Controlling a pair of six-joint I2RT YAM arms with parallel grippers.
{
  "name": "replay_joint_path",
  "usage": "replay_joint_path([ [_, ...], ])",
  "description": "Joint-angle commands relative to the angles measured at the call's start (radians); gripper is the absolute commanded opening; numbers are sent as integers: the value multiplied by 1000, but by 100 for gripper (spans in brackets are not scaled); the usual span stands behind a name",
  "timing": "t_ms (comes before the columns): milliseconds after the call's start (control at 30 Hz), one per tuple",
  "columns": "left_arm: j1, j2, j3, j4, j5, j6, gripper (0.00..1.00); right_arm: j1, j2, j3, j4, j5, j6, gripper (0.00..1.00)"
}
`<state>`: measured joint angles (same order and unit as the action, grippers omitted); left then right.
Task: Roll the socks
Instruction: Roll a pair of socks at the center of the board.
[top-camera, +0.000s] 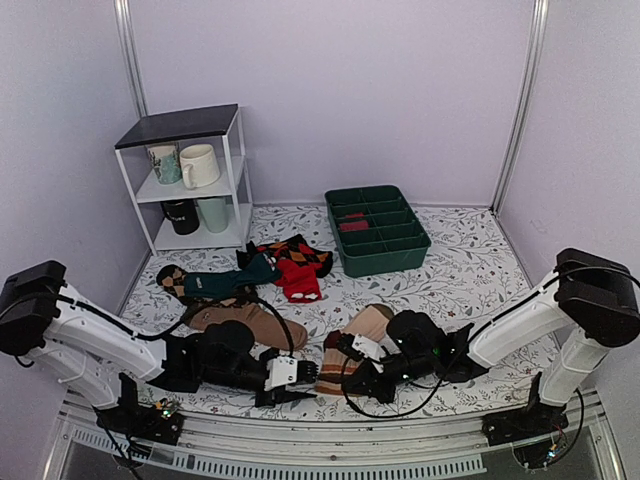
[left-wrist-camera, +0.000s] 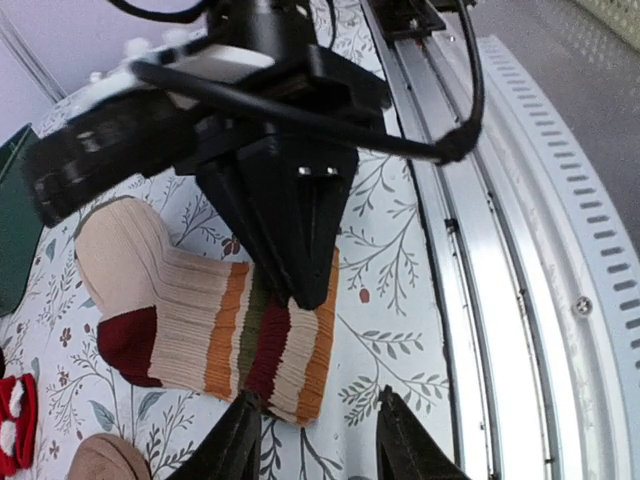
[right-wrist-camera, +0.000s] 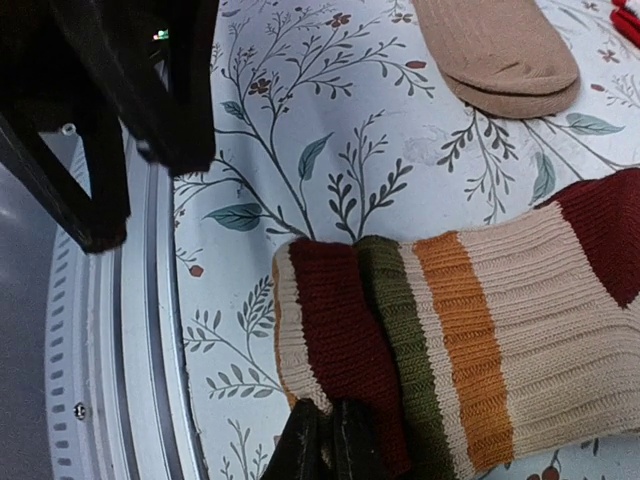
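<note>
My right gripper (right-wrist-camera: 325, 445) has its fingers pressed together on the maroon band at the doubled-over end of the socks (right-wrist-camera: 480, 320), at the bottom of the right wrist view. I pinch there because that tucked edge looks like the start of the roll, and I judge it would flop open if I let go. The socks lie on the table (right-wrist-camera: 400, 150) at lower centre of the overhead view, striped leg low, beige foot running up and right. My left gripper (left-wrist-camera: 320, 445) stands with fingers apart, holding nothing, just beside the socks' near corner, placed, I think, to take the fold next. The brown sock (right-wrist-camera: 500, 50) lies apart, to the left of the striped socks.
</note>
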<state>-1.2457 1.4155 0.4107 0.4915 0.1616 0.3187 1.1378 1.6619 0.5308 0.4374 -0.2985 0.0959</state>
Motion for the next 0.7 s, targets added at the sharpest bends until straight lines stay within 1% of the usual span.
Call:
replay_joint_path([
  [0,-28,74,28,31,-73,104,40,-67,117,26,-247,-193,54,6],
  [33,-29,89,37,33,-92,117,40,-73,130,40,-259,-218,57,6],
  [100,-30,114,45,51,-128,145,51,-84,156,69,-295,-244,61,6],
  [133,-31,125,47,65,-145,156,53,-87,167,80,-308,-262,63,6],
  [367,-30,189,60,96,-215,231,53,-95,207,105,-333,-292,68,6],
  [533,-34,228,83,72,-157,229,51,-119,204,111,-344,-307,74,6],
  [667,-37,243,81,77,-144,218,50,-129,206,113,-350,-323,71,6],
])
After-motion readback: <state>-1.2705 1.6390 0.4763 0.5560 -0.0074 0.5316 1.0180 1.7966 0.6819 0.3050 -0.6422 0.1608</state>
